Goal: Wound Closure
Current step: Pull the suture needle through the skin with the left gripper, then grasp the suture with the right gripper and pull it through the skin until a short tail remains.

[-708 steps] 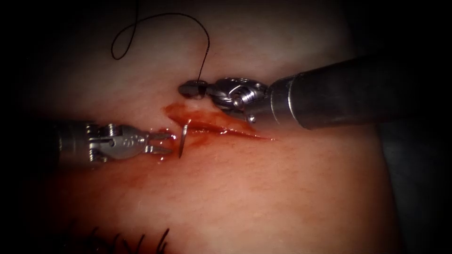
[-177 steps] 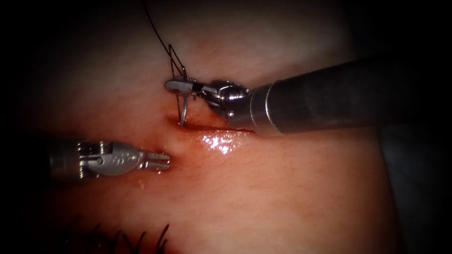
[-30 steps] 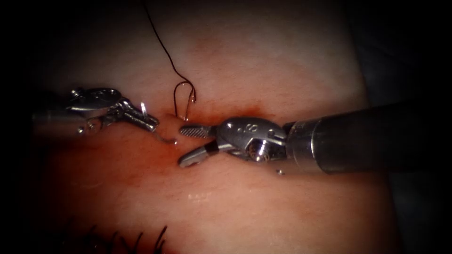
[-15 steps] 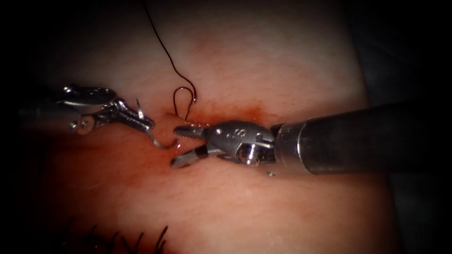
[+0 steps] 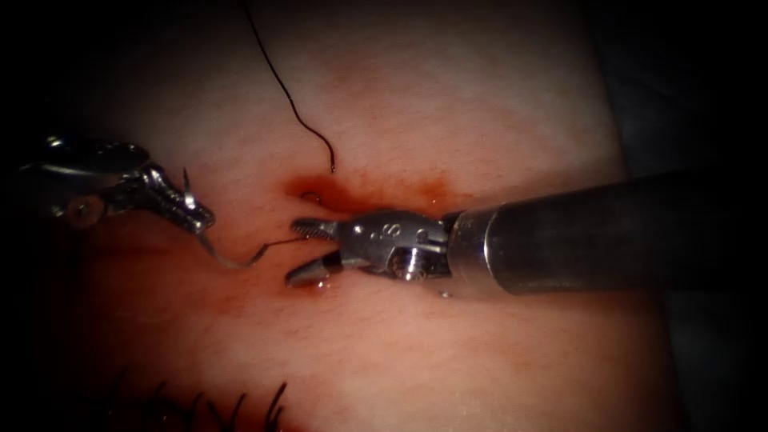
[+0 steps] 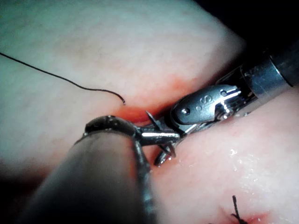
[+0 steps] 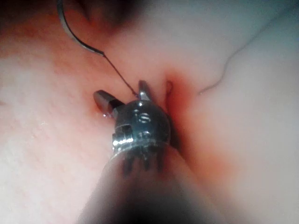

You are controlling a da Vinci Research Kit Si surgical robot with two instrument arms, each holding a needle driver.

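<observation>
The curved steel needle is held clear of the pale pink pork tissue, at centre left of the endoscope view, clenched near its tip end in the jaws of the left arm's silver needle driver. The fine dark thread is seen trailing from the needle's tail toward the red-stained cut at frame centre. The right arm's silver needle driver rests just below the cut, jaws spread and empty, with the thread running between them. A risk is judged here: the thread could be snagged or frayed by those spread jaws, and the free thread end above the cut could be drawn into the tissue if too much is pulled.
</observation>
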